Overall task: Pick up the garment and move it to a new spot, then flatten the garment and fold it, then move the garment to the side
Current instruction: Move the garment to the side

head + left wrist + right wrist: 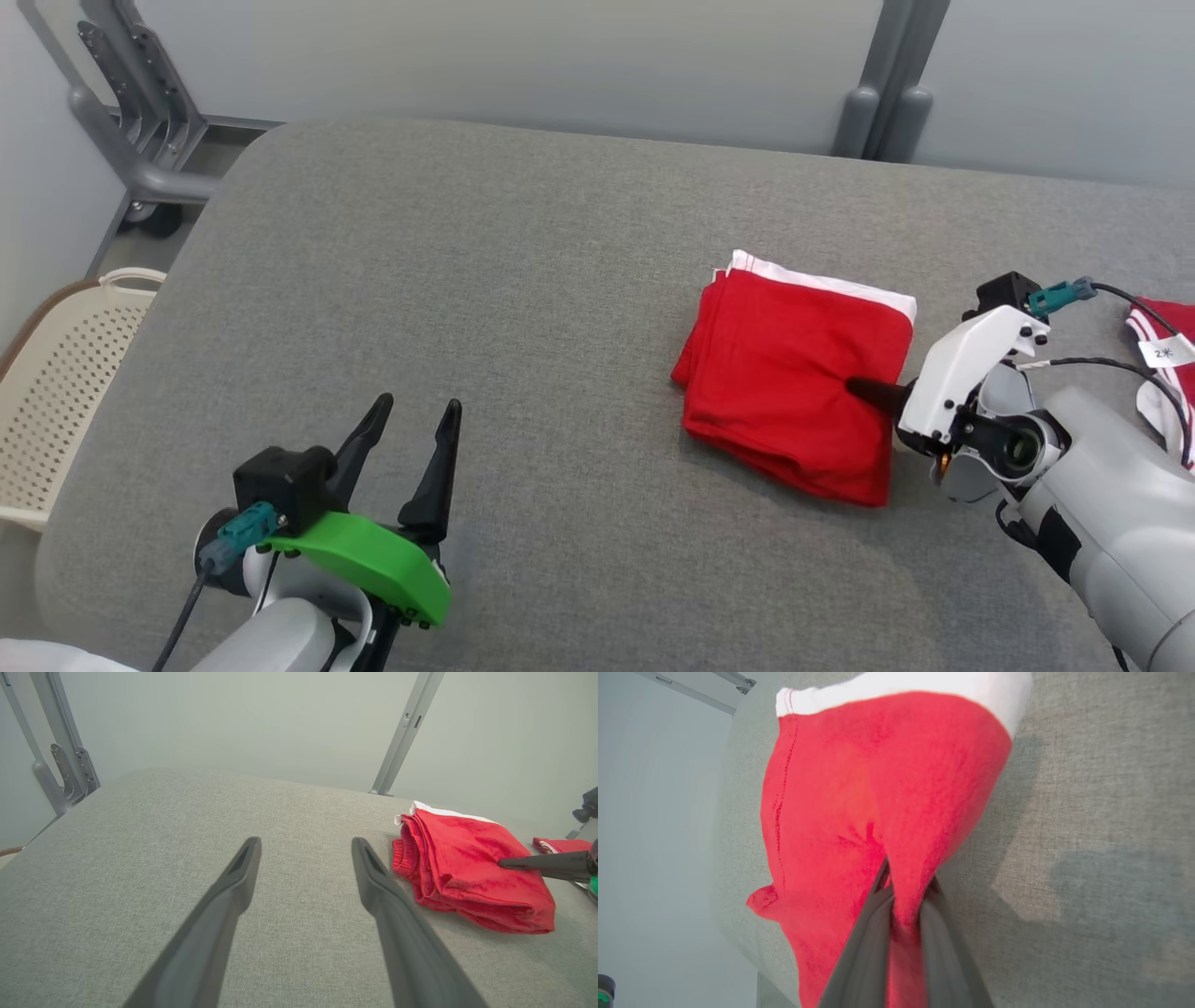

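As it lies folded, garment (794, 373) in right hand (861, 387)

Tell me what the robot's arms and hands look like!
The arms are pale grey and rounded. The left gripper has two long, dark, pointed fingers, a bright green cover, a black box and a teal plug with a black cable. The right gripper has the same dark fingers but a white cover, with its own teal plug and thin black cables.
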Robot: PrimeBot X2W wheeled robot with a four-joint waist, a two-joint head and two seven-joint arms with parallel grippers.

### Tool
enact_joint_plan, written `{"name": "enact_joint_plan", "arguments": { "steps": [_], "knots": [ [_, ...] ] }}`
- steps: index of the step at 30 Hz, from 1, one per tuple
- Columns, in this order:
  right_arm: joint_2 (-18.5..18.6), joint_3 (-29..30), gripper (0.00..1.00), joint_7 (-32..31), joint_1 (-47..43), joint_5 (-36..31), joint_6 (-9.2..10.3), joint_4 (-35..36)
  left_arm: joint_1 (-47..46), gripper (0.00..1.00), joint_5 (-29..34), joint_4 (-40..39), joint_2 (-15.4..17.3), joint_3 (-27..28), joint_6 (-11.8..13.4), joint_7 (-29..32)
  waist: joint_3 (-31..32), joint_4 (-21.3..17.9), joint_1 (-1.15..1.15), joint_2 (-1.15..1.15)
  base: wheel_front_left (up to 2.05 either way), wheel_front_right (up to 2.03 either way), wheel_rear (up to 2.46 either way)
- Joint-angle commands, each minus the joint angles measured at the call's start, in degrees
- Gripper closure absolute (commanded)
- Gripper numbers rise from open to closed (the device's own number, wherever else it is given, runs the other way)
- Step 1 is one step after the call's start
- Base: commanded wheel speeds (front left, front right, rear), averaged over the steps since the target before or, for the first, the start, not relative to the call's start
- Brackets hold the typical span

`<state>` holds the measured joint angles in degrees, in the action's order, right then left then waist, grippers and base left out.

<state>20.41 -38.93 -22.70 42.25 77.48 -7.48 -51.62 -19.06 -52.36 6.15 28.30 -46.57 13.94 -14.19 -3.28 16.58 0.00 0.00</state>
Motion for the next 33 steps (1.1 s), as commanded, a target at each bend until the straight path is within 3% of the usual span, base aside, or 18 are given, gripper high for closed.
{"name": "enact_joint_plan", "arguments": {
  "steps": [1, 21, 33],
  "knots": [
    [0.3, -0.3, 1.00, -0.5, -1.3, 0.2, -0.02, 0.4, 0.6, 0.00, 0.8, -0.1, 0.5, -0.1, -0.1, -0.2, 0.8, -1.6, 0.00, 0.00, 0.00, 0.00, 0.00],
    [2.1, -5.3, 1.00, -3.3, -2.0, -1.7, -0.02, 8.3, -0.7, 0.00, 6.2, -3.4, -0.2, -1.9, -3.3, -0.9, 3.2, -21.2, 0.00, 0.00, 0.00, 0.00, 0.00],
    [2.3, -6.8, 1.00, -3.4, -1.3, -2.4, -0.02, 10.6, -1.5, 0.00, 8.3, -3.0, -1.6, -1.3, -5.4, -1.0, 2.4, -27.6, 0.00, 0.00, 0.00, 0.00, 0.00]
  ]
}}
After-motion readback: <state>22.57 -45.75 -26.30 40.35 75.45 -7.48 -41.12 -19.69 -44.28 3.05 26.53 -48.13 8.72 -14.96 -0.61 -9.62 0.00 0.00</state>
